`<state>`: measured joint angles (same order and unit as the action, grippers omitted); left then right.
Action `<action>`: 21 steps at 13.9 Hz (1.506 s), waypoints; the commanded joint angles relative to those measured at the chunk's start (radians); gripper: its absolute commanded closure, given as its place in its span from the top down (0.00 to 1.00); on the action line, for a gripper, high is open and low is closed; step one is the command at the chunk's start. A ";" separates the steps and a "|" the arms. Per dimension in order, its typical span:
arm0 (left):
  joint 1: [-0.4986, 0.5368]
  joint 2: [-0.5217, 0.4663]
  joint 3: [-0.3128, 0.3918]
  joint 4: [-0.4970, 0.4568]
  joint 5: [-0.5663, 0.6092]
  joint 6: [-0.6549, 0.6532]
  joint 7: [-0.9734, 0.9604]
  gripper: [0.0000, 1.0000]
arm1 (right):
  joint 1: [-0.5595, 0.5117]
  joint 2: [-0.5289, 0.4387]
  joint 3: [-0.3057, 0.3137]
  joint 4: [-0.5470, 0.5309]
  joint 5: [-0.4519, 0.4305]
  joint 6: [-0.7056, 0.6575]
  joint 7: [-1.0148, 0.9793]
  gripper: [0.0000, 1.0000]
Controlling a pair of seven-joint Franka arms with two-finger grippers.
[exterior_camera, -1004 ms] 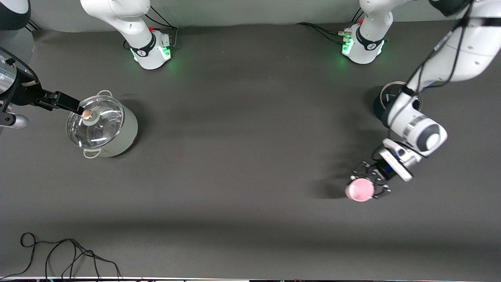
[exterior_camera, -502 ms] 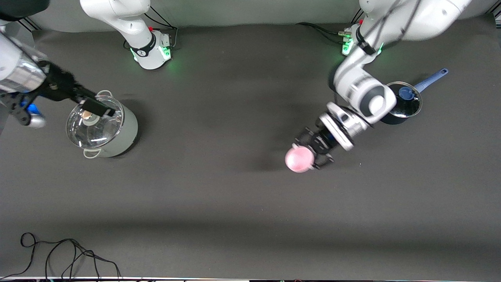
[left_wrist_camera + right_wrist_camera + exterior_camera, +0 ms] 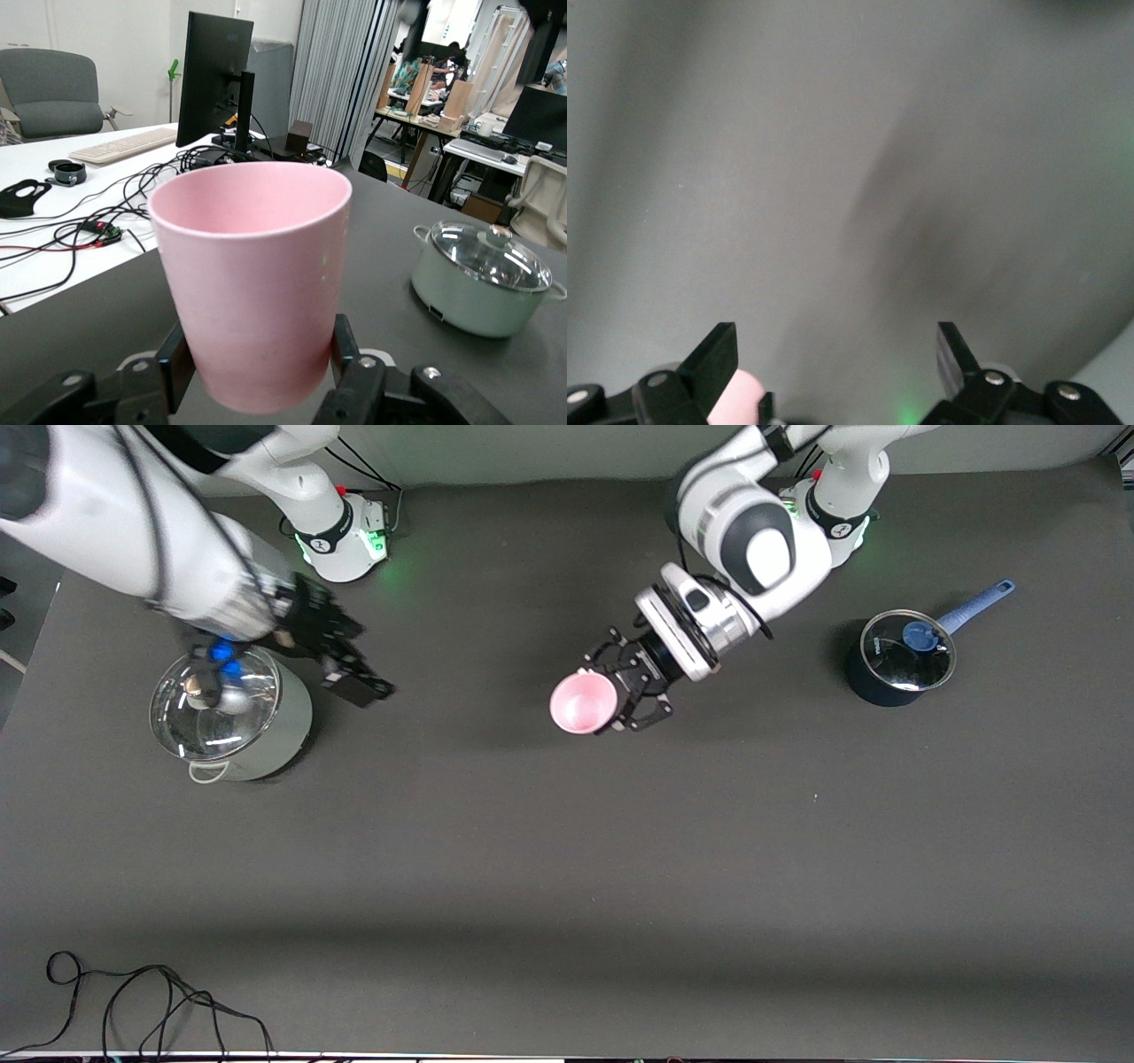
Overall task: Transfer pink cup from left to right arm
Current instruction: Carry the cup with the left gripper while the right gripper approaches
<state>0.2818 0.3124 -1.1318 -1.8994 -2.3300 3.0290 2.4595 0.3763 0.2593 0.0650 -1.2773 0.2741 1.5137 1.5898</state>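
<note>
Dark grey bench [image 3: 567, 850], both arms over it, bases along the top of the front view.

Left gripper [image 3: 631, 689] is up over the middle of the bench, claw fingers [image 3: 354, 363] clamped on the lower body of the pink cup [image 3: 582, 702]. Cup is held about upright: long axis runs roughly vertical, mouth pointing up at the front camera, so that view looks into its bowl. Base sits in the gripper.

Right gripper [image 3: 350, 676] is over the bench just beside the pale green pot [image 3: 232, 717], on the side toward the middle. Right wrist view shows its fingers [image 3: 713, 354] spread wide with only bare bench between them, holding nothing.

Left wrist view adds what the front view lacks: the cup's outer wall [image 3: 252, 283] full length, a finger on each side of it, and the pale green pot [image 3: 483, 279] with glass lid farther off past the cup's rim. Front view alone shows the small dark saucepan [image 3: 897, 660] with blue handle, toward the left arm's end, and a loose black cable [image 3: 133, 1001] near the front edge.
</note>
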 commanded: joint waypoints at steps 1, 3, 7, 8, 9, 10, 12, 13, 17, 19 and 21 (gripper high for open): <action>-0.053 -0.003 0.012 0.068 -0.020 0.082 -0.030 0.36 | 0.071 0.087 -0.010 0.108 0.033 0.014 0.117 0.99; -0.055 -0.003 0.012 0.069 -0.020 0.086 -0.030 0.36 | 0.111 0.087 -0.010 0.108 0.034 0.052 0.119 0.99; -0.062 0.001 0.014 0.069 -0.020 0.086 -0.031 0.37 | 0.124 0.084 0.004 0.142 0.062 0.088 0.125 0.99; -0.062 0.001 0.014 0.069 -0.020 0.088 -0.030 0.37 | 0.122 0.084 0.027 0.150 0.062 0.109 0.128 0.99; -0.062 -0.001 0.014 0.069 -0.020 0.088 -0.031 0.37 | 0.124 0.086 0.036 0.150 0.062 0.143 0.128 0.99; -0.064 0.001 0.014 0.071 -0.020 0.094 -0.031 0.37 | 0.124 0.087 0.038 0.150 0.062 0.181 0.130 0.99; -0.064 0.001 0.014 0.071 -0.020 0.099 -0.031 0.37 | 0.124 0.107 0.059 0.148 0.062 0.244 0.150 0.99; -0.064 0.001 0.014 0.071 -0.019 0.099 -0.031 0.37 | 0.124 0.118 0.059 0.148 0.062 0.259 0.154 0.99; -0.064 0.001 0.014 0.071 -0.020 0.100 -0.037 0.37 | 0.124 0.158 0.068 0.151 0.062 0.254 0.145 0.99; -0.064 0.001 0.014 0.071 -0.019 0.100 -0.037 0.37 | 0.124 0.172 0.090 0.151 0.048 0.221 0.142 0.99; -0.064 0.001 0.014 0.071 -0.020 0.102 -0.037 0.37 | 0.124 0.181 0.091 0.153 0.048 0.195 0.139 0.99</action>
<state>0.2367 0.3160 -1.1291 -1.8454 -2.3345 3.1111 2.4272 0.4994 0.4237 0.1507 -1.1525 0.3173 1.7438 1.7191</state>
